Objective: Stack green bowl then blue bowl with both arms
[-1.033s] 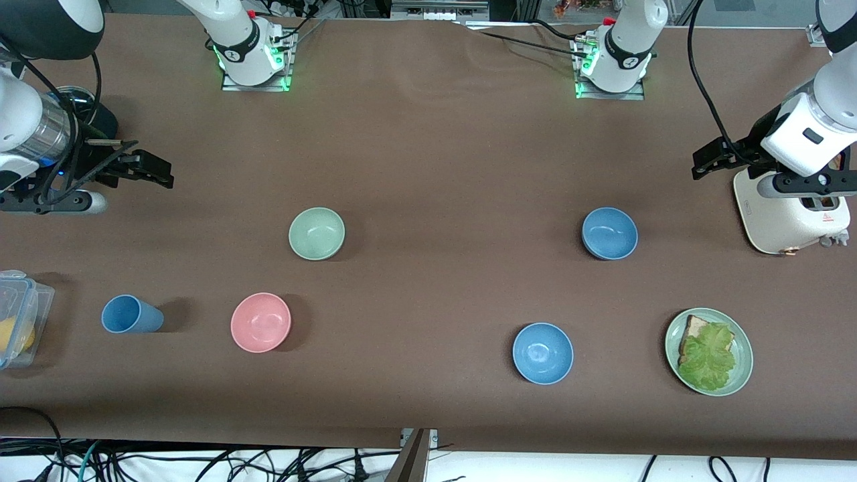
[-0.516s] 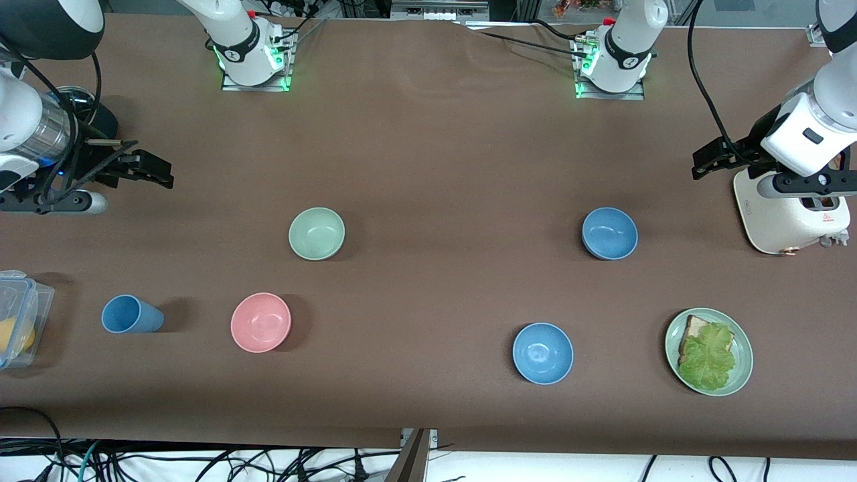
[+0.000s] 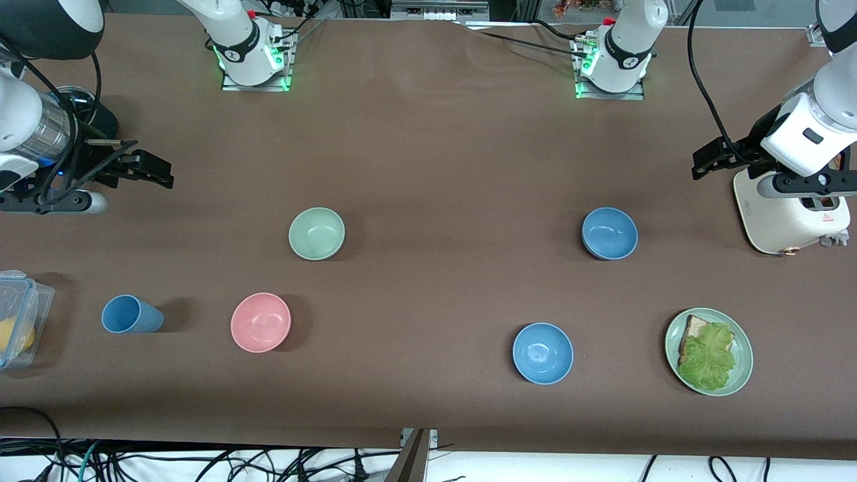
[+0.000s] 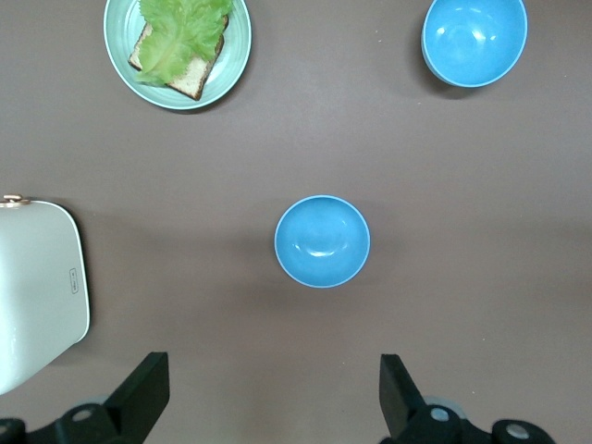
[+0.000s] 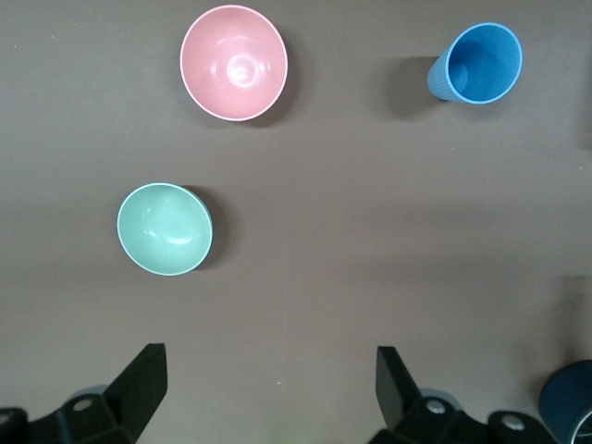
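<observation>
We record the brown table (image 3: pixel 428 154), then two arms held high at its ends: the left gripper (image 4: pixel 273 407) over the white toaster (image 3: pixel 790 214), the right gripper (image 5: pixel 268 398) over the right arm's end, both with jaws spread wide and holding nothing. Smaller items: the green bowl (image 3: pixel 317 233) and the blue bowl (image 3: pixel 609 233), each upright, apart from the jaws and not between them, with the pink bowl (image 3: pixel 260 322) and brighter blue bowl (image 3: pixel 542 353) nearer the front camera.

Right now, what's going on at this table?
Nothing is being handled yet. The left gripper hangs open beside the toaster, and the right gripper hangs open at its own end of the table. The green bowl and the blue bowl sit apart, untouched and unstacked.
</observation>
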